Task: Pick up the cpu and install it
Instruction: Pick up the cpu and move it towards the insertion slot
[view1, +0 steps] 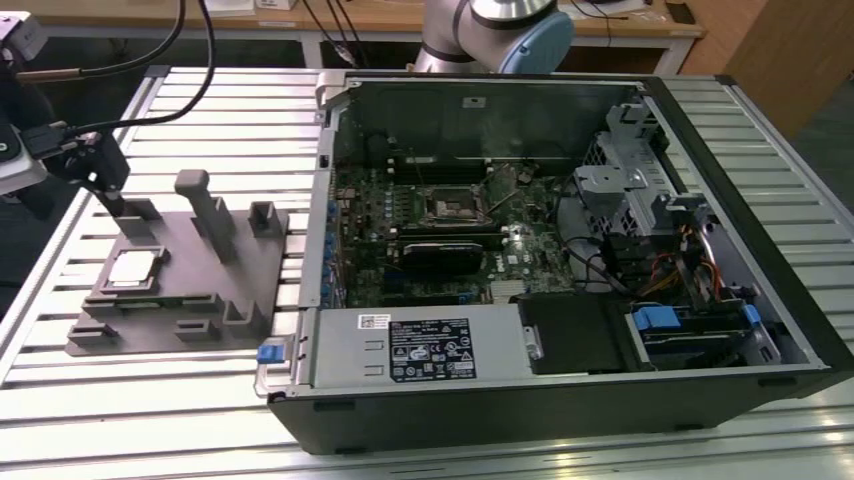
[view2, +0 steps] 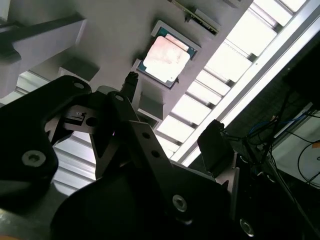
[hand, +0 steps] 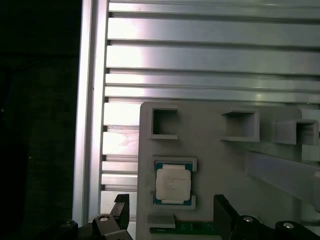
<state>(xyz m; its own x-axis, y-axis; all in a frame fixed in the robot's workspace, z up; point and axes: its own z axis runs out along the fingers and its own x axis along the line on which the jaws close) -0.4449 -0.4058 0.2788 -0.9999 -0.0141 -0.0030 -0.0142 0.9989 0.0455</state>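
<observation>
In the exterior view, the black robot gripper (view1: 114, 200) hangs close over the flat grey plastic tray (view1: 200, 300), at about 12 o'clock from the small square silver cpu (view1: 134, 268). The cpu lies flat in its own little pocket on the tray, and nothing is touching it. In the first wrist view the two dark fingers (hand: 121, 205) are spread wide and hold nothing. At 3 o'clock from the tray, the big black open computer case (view1: 561, 420) lies on the silver slatted metal table (view1: 134, 420). Inside the case, the dark square socket frame (view1: 447, 203) sits on the green circuit board (view1: 534, 250)
</observation>
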